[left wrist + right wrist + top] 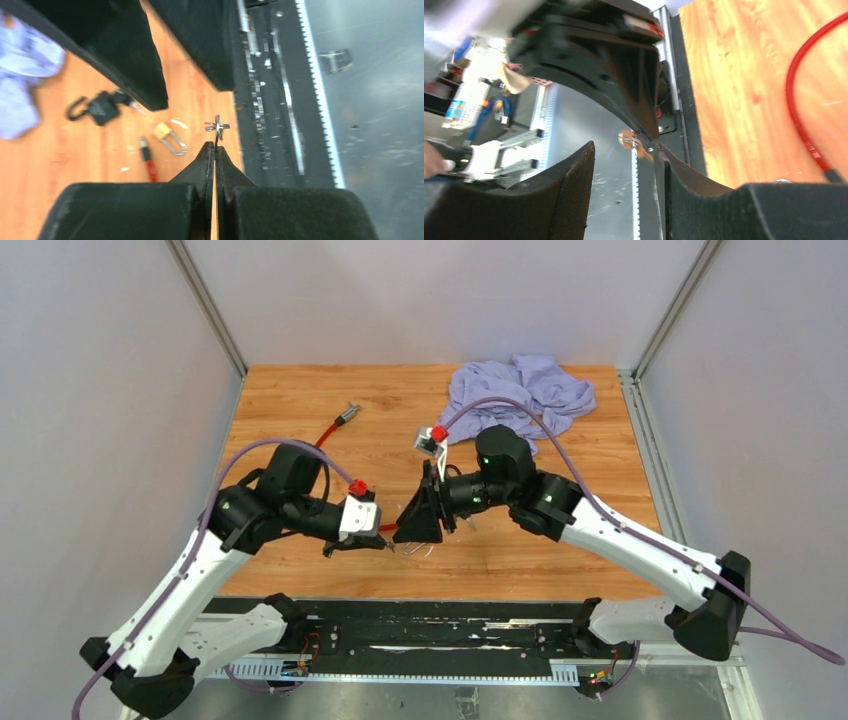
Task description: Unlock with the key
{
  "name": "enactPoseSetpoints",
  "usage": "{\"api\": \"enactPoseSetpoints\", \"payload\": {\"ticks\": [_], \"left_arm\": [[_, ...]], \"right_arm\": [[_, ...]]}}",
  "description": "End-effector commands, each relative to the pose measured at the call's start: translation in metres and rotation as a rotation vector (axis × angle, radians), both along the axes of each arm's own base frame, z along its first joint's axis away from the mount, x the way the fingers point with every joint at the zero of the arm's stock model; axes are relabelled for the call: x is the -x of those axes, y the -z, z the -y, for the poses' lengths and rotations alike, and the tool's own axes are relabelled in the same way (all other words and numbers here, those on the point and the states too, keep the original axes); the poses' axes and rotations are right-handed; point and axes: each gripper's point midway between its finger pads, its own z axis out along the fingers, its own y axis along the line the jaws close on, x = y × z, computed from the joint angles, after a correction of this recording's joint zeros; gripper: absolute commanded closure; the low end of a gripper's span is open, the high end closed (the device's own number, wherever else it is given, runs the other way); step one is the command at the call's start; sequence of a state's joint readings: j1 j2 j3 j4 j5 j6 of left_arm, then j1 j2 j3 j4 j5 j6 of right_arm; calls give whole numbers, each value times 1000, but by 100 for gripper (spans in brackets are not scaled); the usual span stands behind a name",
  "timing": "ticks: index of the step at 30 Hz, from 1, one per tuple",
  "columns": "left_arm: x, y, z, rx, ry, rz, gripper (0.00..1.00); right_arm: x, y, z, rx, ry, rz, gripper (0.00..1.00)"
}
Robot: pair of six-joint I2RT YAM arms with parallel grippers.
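Over the wooden table's (pixel 300 390) near edge, the left gripper (pixel 215 147) clamps the key (pixel 217 126) by its end, probably to present it to the brass padlock (pixel 167 135) lying nearby, while the right gripper (pixel 624 150) stands slack-jawed alongside.

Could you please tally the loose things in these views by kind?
Padlocks: 2 (black padlock, brass padlock)
Keys: 2 (one pinched in the left gripper, one at the black padlock)
Cloths: 1 (cloth)
Red cables: 1 (red cable)
Total: 6
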State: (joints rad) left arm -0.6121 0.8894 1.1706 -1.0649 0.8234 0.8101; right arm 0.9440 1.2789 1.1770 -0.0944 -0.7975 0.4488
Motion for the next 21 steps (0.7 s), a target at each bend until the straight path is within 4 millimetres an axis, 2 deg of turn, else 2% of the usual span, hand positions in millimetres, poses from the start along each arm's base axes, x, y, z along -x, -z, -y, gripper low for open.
{"api": "enactPoseSetpoints", "payload": {"ticks": [1, 6, 14, 21], "left_arm": [[30, 6, 6, -17, -8, -338, 100], [38, 8, 8, -23, -23, -448, 100], [39, 8, 10, -30, -39, -510, 100], [35, 9, 9, -41, -62, -496, 100]], "right_arm": [[-11, -16, 8, -32, 110, 276, 56], [-4, -21, 6, -91, 111, 342, 65], [9, -1, -5, -19, 36, 328, 68], [21, 6, -8, -6, -13, 309, 79]]}}
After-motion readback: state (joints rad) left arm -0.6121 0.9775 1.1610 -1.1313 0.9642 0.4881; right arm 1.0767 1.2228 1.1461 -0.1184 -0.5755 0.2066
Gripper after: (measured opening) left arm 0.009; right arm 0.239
